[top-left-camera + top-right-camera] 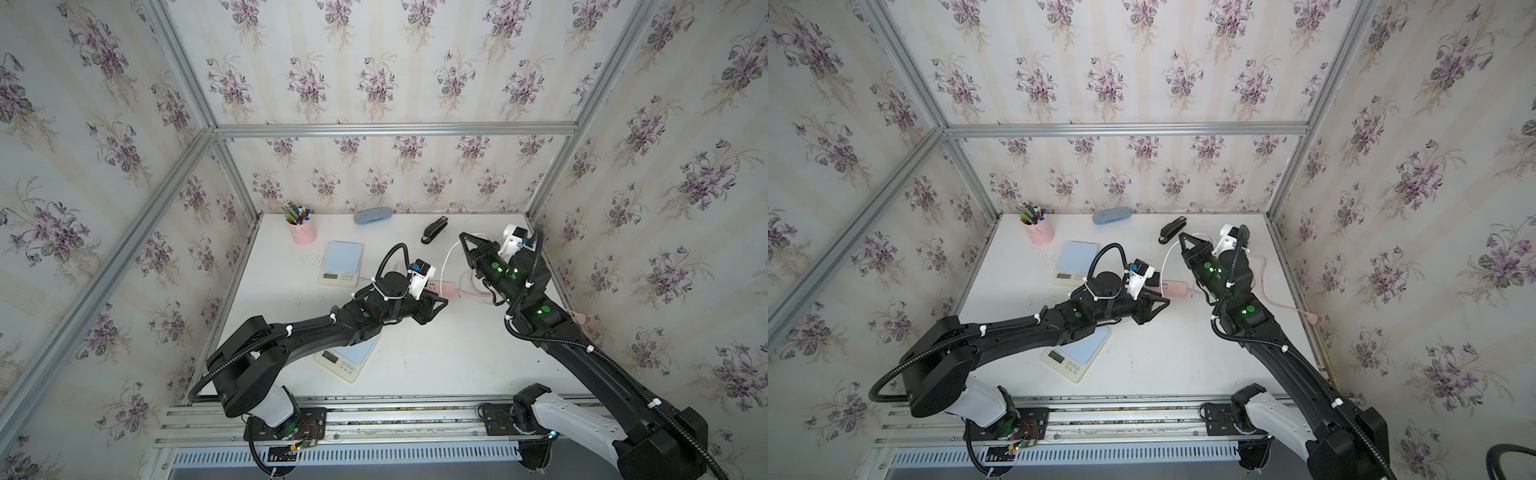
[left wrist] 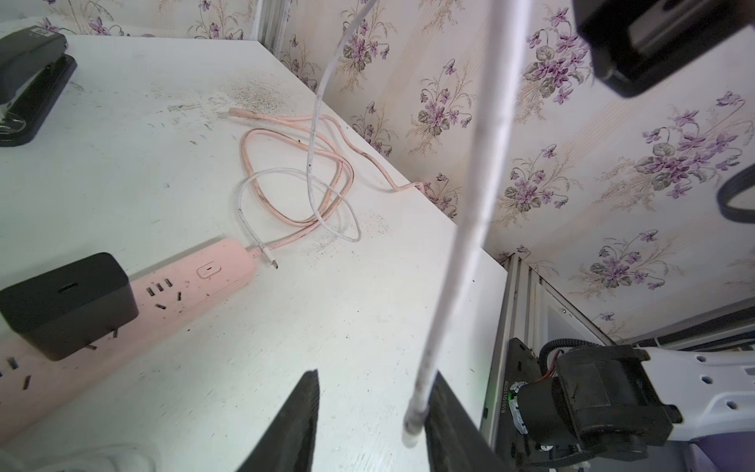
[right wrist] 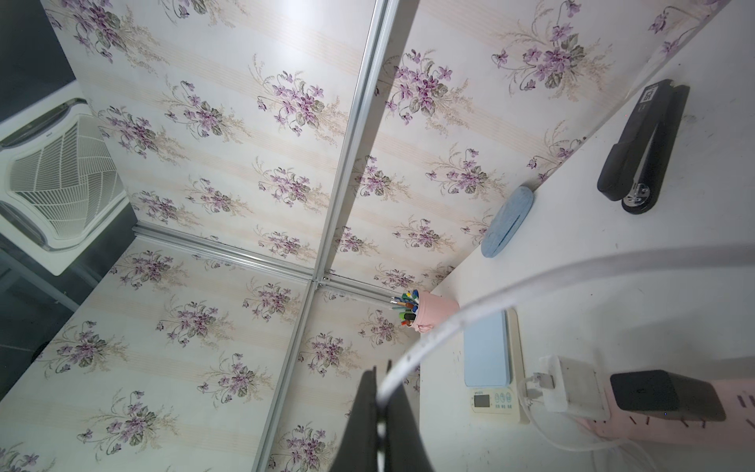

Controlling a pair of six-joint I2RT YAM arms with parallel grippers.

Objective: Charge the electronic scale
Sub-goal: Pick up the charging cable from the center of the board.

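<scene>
So: far scale (image 1: 343,257) sits in open toward back; near scale (image 1: 345,365) half under left arm, port unseen. Cannot tell which needs charging. Next, left gripper (image 2: 375,372): jaws spread, tip of white cable (image 2: 470,245) resting against one finger only. Risk: plug slips free or gets clamped crooked. Beside it, power strip (image 2: 196,278); dangling slack could snag there. Then right gripper (image 3: 380,380): jaws pinching white cable further along; hard pull could yank tip away. Plug type blurred.
</scene>
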